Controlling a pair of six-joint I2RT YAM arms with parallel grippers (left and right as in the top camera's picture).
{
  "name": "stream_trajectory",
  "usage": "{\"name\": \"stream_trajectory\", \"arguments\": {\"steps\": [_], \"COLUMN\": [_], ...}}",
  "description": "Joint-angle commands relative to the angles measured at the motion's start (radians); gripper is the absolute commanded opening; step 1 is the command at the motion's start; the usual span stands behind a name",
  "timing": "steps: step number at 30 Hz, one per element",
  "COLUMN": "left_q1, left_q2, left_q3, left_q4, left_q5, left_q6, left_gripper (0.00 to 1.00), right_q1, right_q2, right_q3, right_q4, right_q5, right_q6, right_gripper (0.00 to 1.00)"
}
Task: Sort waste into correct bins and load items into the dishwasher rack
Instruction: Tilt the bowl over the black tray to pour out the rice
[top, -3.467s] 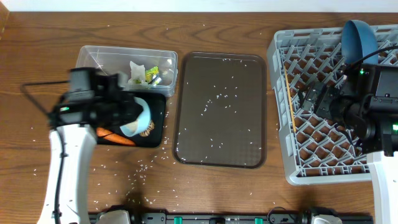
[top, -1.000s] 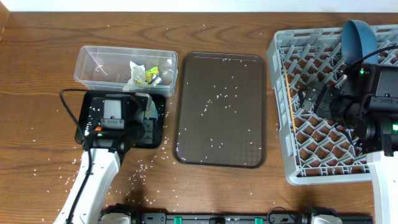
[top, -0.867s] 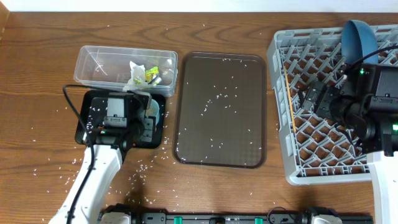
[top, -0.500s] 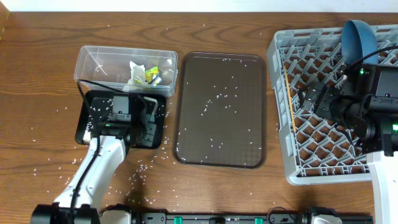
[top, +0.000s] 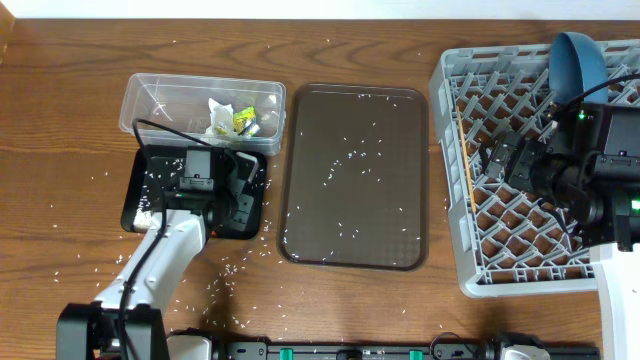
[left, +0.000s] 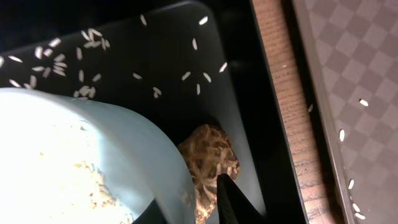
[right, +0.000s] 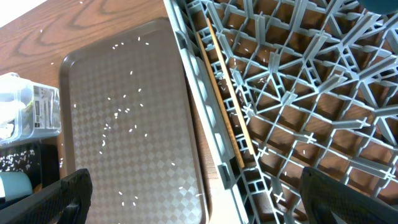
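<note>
My left gripper (left: 193, 208) is low over the shallow black tray (top: 145, 195), closing on the wall of the light blue cup (left: 112, 162). The cup has rice stuck inside. A small brown food lump (left: 208, 158) lies in the black tray (left: 249, 74) against the cup and my right finger. Rice grains (left: 62, 59) lie in that tray. The clear tub (top: 165, 100) holds the white tissue (top: 220, 110) and the yellow-green wrapper (top: 243, 121). My right gripper (right: 193, 186) is open and empty over the left wall of the grey rack (top: 450, 170). The dark blue plate-bowl (top: 575, 62) stands in the rack's far corner. The carrot stick is hidden.
The dark brown serving tray (top: 355, 175) with scattered rice lies between the bins and the rack. A thin wooden stick (right: 227, 106) lies along the rack's left side. Rice is scattered on the wooden table (top: 60, 230).
The left gripper has come down from holding the cup tilted above the black tray to low over it, then edged to the right. The right arm has not moved.
</note>
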Motion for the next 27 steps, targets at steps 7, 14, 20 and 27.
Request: {"name": "stream_trajectory", "arguments": {"steps": [7,14,20,27], "left_q1": [-0.005,-0.005,0.019,0.211], "left_q2": [0.054,-0.028,-0.176,-0.240], "left_q3": [0.014,0.054,0.107,0.098], "left_q4": [0.011,-0.030,-0.119,-0.119], "left_q5": [-0.058,-0.056,0.100,0.570], "left_q6": [-0.029,-0.113,-0.265,-0.362], "left_gripper": [0.07,0.06,0.06,0.06], "right_q1": [-0.019,-0.019,-0.019,-0.019], "right_q2": [-0.011,-0.011,-0.011,-0.011], "right_q3": [0.005,0.005,0.005,0.005], "right_q4": [-0.004,-0.004,-0.009,-0.024], "right_q5": [-0.001,-0.001,-0.001,-0.001], "right_q6": [-0.009,-0.009,-0.009,-0.027], "right_gripper": [0.99,0.99,0.99,0.99]}}
